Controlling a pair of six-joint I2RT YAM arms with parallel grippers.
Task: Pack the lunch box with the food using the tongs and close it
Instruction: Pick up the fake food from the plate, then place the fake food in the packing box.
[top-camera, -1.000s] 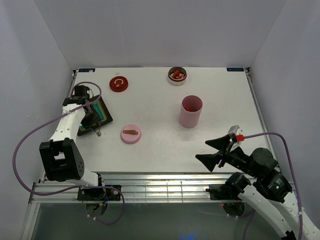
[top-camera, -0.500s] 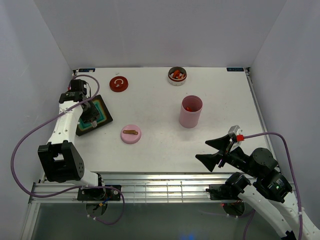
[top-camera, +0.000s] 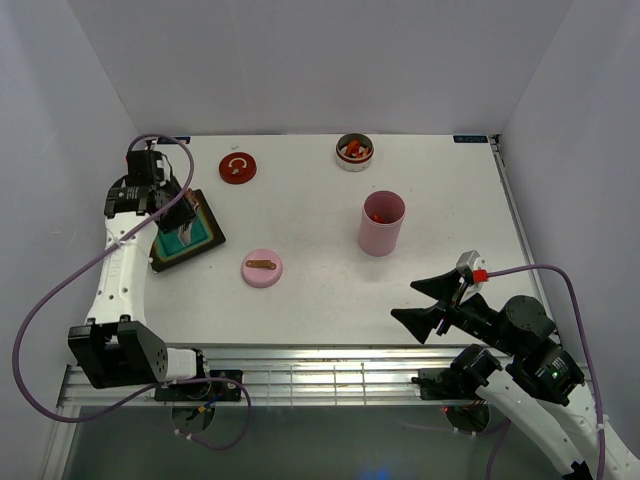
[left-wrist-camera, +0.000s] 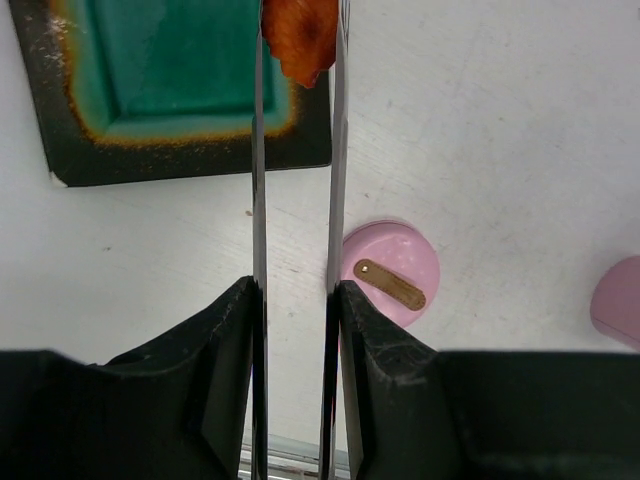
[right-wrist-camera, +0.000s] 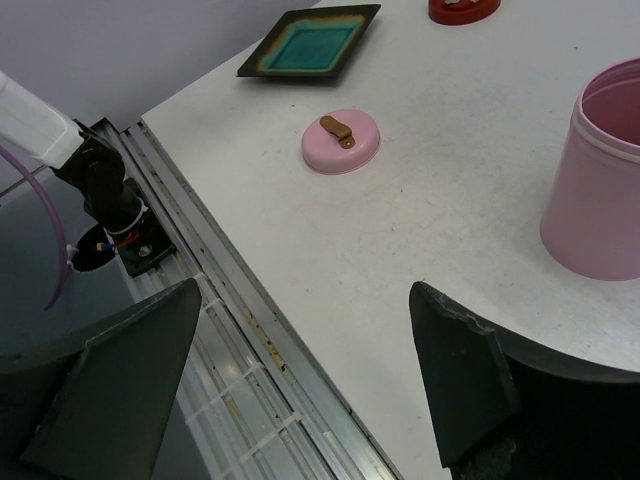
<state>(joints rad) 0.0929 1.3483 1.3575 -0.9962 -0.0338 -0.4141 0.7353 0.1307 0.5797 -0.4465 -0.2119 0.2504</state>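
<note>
1. Tongs (left-wrist-camera: 258, 200) stand between the fingers of the left gripper (left-wrist-camera: 297, 300), which press on both slim arms and squeeze them almost parallel.
2. At the tongs' far tips an orange-red food piece (left-wrist-camera: 300, 35) is pinched between the two arms.
3. In the left wrist view that piece lies over the right-hand rim of the black tray (left-wrist-camera: 190, 165) with the teal inside. Whether it touches the tray cannot be told.
4. From above, the left arm reaches over the tray at the left side of the white table (top-camera: 450, 200).
5. A pink lid (top-camera: 262, 267) with a small brass strap on top lies flat near the tray, towards the middle of the table.
6. The tall pink container (top-camera: 382, 223) stands upright and uncovered right of centre, with red pieces (top-camera: 377, 215) inside.
7. A round bowl (top-camera: 353, 151) at the far edge holds orange and red pieces. A red disc (top-camera: 237, 167) lies beyond the tray.
8. The right gripper (top-camera: 404, 301) hangs over the near right of the table, jaws spread wide and holding nothing, well apart from the container.
</note>
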